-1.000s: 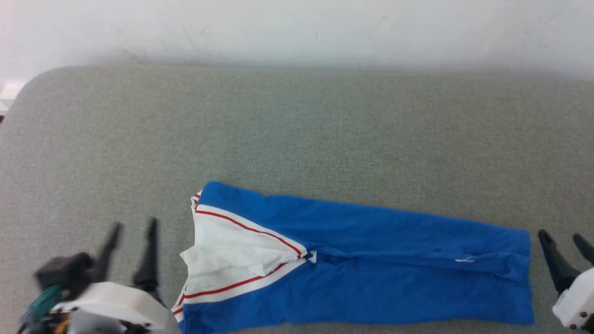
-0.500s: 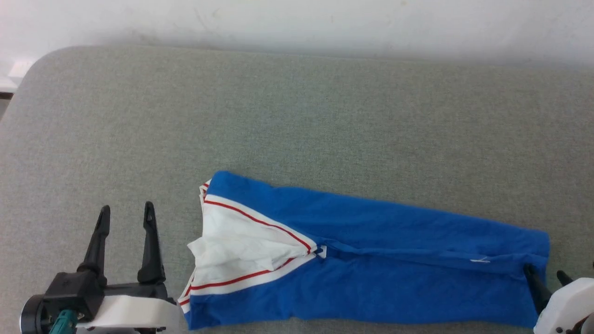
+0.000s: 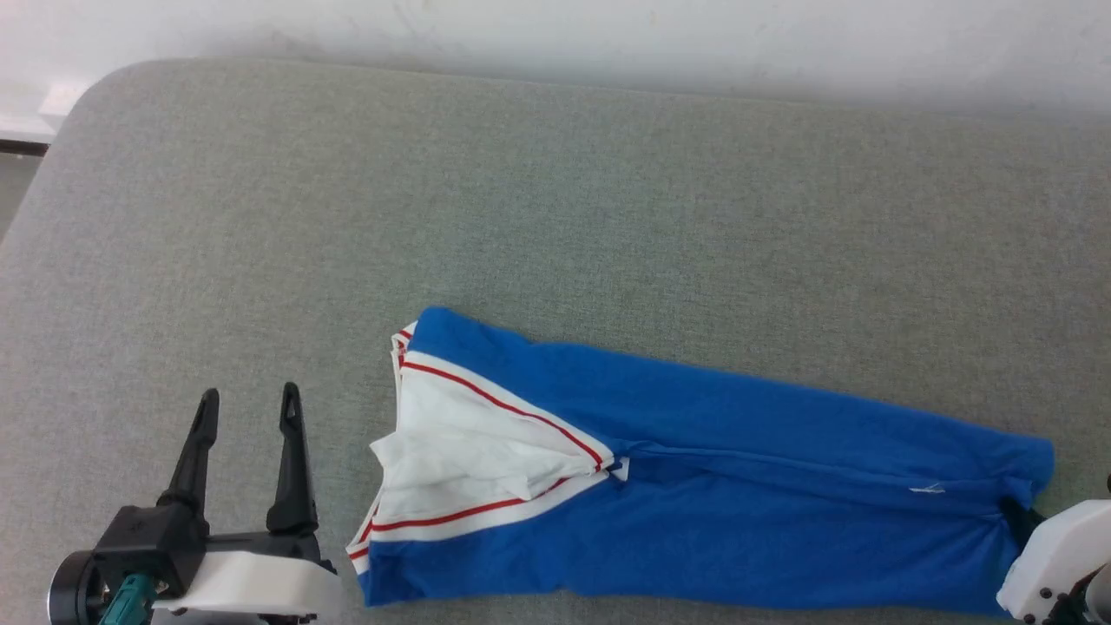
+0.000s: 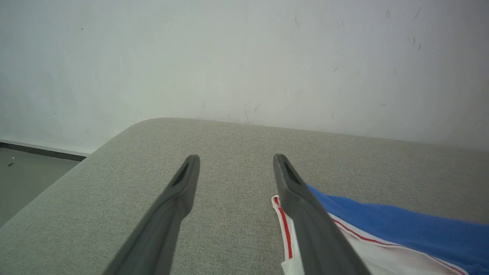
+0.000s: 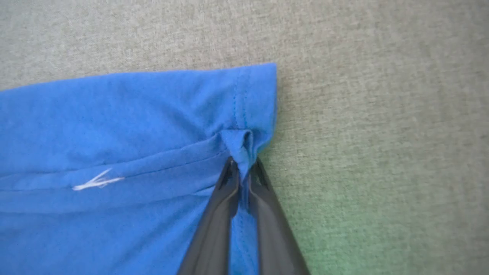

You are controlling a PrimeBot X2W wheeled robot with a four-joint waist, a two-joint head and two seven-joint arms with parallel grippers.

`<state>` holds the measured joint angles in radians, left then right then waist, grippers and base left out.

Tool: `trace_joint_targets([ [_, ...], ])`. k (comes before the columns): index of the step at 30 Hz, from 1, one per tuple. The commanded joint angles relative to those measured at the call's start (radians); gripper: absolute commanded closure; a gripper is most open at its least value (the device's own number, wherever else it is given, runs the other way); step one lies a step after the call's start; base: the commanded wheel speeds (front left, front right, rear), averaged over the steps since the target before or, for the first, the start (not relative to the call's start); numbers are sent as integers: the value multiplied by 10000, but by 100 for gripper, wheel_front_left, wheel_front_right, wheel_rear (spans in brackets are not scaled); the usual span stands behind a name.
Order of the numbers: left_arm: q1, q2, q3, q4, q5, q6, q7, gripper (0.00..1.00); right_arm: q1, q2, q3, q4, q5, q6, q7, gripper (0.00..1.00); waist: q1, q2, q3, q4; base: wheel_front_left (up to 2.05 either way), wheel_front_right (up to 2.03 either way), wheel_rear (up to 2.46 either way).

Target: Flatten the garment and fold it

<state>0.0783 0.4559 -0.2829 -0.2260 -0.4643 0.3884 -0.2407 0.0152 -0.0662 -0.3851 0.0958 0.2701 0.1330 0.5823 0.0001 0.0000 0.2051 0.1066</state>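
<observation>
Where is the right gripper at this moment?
The right gripper sits at the lower right of the head view, pinching a small fold at the hem edge of the garment, which lies on the grey cushion.

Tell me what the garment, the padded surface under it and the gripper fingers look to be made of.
The garment: soft matte knit jersey, likely cotton or polyester; it wrinkles and bunches where the right gripper pinches its stitched hem. The padded surface: grey woven upholstery cloth, with a fine flecked weave and rounded corner. The fingers: smooth dark matte plastic or rubber, hard to say which.
</observation>
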Motion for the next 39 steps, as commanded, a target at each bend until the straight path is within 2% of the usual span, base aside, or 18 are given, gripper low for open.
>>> trace_joint_targets([
  [1,-99,38,2,22,87,11,24,0,22,108,-1,279,-127,-23,0,100,-1,0,-65,-12,0,0,0],
  [4,17,90,15,8,102,82,74,0,-144,21,-267,176,-230,-23,-294,100,-1,0,-209,-81,0,0,0],
  [13,145,135,-165,-22,104,87,262,0,-247,-1180,-1992,-235,-1114,-23,-734,100,-1,0,-535,-194,0,0,0],
  [17,210,112,-231,31,75,92,291,0,-117,-1322,-2000,-471,-884,-23,-819,100,-1,0,-663,-206,0,0,0],
  [23,324,3,-226,110,-75,90,238,0,96,-685,-258,-1687,266,-23,-153,100,-1,0,-872,-295,0,0,0],
  [31,334,-123,-201,176,-195,54,133,0,370,-220,2433,-3716,1197,-23,1057,100,-1,0,-962,-296,0,0,0],
  [39,165,-231,-254,329,-288,-55,83,0,-56,-10,4741,-4170,1463,-23,1426,100,-1,0,-793,-98,0,0,0],
])
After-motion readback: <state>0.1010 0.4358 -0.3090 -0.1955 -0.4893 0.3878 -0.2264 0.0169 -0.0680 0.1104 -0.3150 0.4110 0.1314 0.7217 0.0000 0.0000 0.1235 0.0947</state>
